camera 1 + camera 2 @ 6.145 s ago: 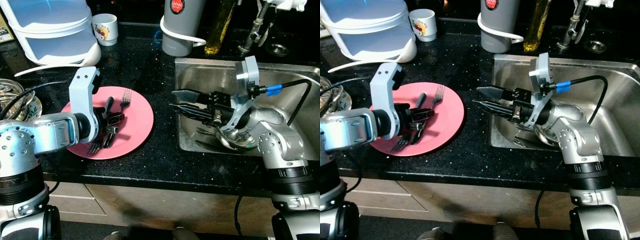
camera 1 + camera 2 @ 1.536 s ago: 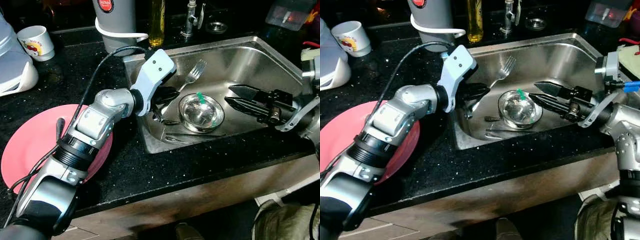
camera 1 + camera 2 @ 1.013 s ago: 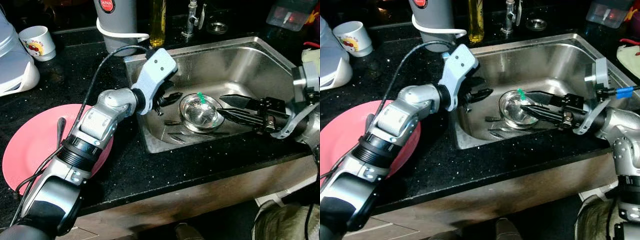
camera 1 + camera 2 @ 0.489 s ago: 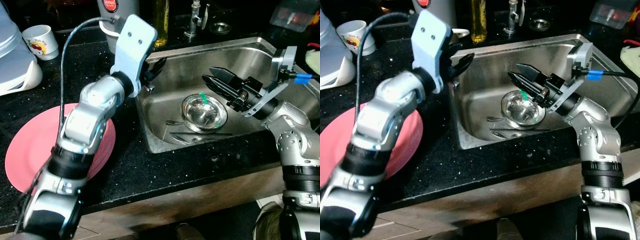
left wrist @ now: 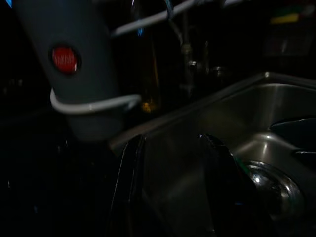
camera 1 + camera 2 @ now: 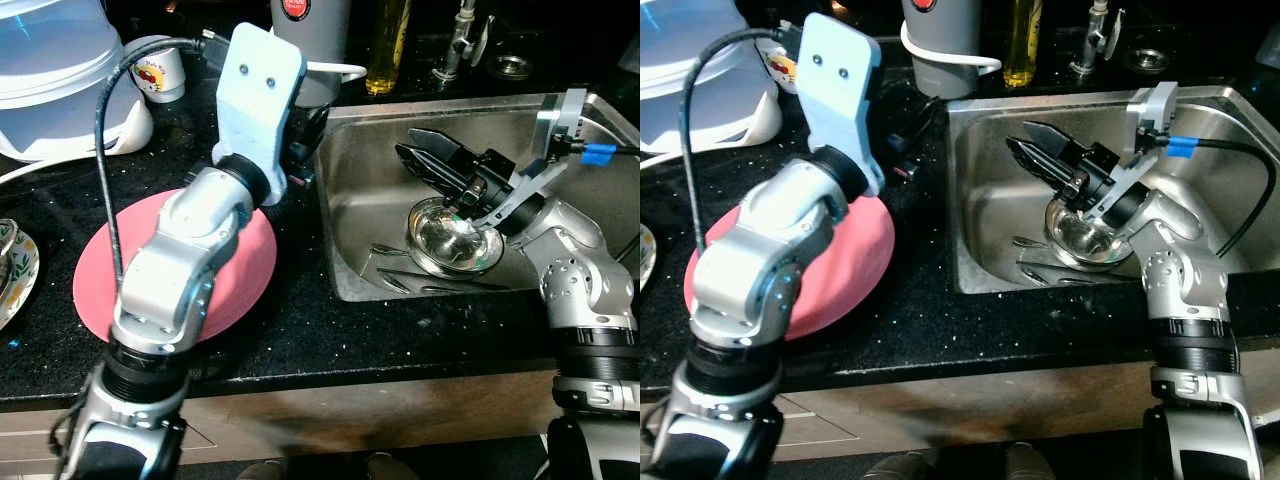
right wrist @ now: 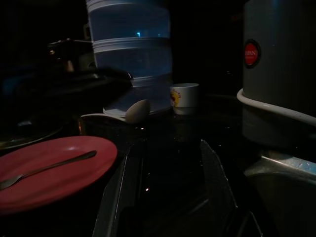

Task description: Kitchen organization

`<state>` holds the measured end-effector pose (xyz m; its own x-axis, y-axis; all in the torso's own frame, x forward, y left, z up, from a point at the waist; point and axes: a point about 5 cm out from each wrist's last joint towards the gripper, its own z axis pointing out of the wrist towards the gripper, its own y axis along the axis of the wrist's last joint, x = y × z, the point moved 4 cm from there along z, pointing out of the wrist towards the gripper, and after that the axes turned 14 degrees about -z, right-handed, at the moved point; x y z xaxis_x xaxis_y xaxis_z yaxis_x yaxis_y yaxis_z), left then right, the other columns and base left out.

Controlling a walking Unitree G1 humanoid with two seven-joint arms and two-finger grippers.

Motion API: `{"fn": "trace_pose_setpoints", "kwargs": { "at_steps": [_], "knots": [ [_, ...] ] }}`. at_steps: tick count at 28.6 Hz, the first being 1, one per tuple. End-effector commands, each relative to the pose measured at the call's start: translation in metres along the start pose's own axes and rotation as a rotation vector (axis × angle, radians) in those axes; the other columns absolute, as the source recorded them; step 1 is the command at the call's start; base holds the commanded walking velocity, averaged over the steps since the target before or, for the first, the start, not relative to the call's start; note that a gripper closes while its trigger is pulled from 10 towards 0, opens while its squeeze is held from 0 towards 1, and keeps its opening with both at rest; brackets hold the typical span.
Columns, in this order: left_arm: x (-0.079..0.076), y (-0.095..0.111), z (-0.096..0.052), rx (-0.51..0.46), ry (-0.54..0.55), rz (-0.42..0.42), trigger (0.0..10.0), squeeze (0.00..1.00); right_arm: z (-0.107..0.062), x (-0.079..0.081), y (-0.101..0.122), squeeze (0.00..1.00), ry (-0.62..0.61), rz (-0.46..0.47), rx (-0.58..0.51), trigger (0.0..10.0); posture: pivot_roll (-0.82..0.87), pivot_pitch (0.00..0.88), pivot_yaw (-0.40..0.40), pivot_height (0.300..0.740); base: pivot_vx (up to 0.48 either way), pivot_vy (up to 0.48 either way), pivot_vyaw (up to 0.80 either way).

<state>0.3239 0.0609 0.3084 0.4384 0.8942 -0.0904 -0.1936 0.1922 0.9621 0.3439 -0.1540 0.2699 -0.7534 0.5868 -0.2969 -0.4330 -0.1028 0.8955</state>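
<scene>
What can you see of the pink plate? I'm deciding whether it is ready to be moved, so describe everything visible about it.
The pink plate is round, shallow and smooth, plastic or glazed by its look, lying flat on the black speckled counter to the left of the sink. In the eye views the left arm covers much of it. The right wrist view shows one long utensil, a fork or spoon, lying across it. Neither claw touches the plate.
</scene>
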Motion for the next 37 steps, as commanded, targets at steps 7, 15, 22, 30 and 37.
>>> {"fn": "trace_pose_setpoints", "kwargs": {
  "at_steps": [7, 15, 22, 30, 37],
  "knots": [
    [0.008, -0.019, -0.024, 0.084, 0.14, -0.022, 10.0, 0.0, 0.0, 0.035, -0.008, 0.0, 0.144, 0.075, 0.004, 10.0, 0.07, 0.139, 0.001, 0.74, 0.0, 0.0, 0.25],
    [0.016, -0.018, -0.038, 0.08, 0.209, 0.011, 10.0, 0.0, 0.003, 0.06, -0.008, 0.0, 0.172, 0.172, -0.048, 10.0, 0.07, 0.141, -0.004, 0.74, 0.0, 0.0, 0.0],
    [0.023, -0.027, -0.049, 0.11, 0.27, -0.003, 10.0, 0.0, 0.006, 0.068, -0.008, 0.0, 0.145, 0.202, -0.058, 10.0, 0.06, 0.138, -0.006, 0.74, 0.0, 0.0, 0.0],
    [0.03, -0.043, -0.064, 0.155, 0.336, -0.005, 10.0, 0.0, 0.012, 0.071, -0.011, 0.0, 0.125, 0.197, -0.037, 10.0, 0.06, 0.133, -0.01, 0.74, 0.0, 0.0, 0.0],
    [0.041, -0.044, -0.075, 0.156, 0.419, -0.037, 10.0, 0.0, 0.014, 0.069, -0.018, 0.0, 0.12, 0.163, 0.013, 10.0, 0.07, 0.135, -0.018, 0.74, 0.0, 0.0, 0.0]
  ]
}}
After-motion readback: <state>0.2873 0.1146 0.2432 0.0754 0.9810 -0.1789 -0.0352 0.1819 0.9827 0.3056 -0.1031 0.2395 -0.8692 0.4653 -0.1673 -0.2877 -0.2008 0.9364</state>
